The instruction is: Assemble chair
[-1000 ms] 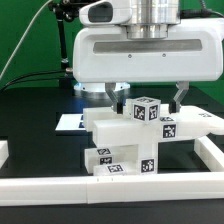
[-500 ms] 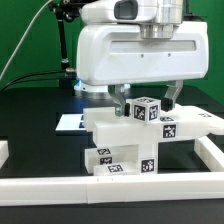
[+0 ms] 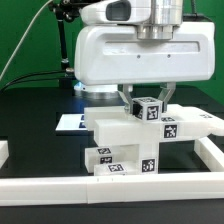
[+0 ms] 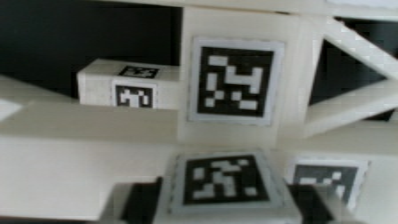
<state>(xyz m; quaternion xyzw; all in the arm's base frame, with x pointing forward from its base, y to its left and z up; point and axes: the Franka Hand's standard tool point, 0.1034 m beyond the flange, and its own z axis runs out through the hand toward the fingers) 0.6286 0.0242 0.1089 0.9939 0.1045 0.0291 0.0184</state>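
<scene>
One chair [image 3: 128, 140], part-built, stands on the black bench [image 3: 30, 115] inside one low white rim wall [image 3: 100, 190], with one marker board [image 3: 68, 122] lying behind it. One flat slab [image 3: 192, 122] carries one upright block [image 3: 147, 112] with tags on its faces. One gripper [image 3: 146, 103] hangs over it, its two fingers [image 3: 127, 102] pressed against the block's opposite sides, gripping it. Half a second earlier those fingers stood wide apart, clear of the block; the chair has not shifted
</scene>
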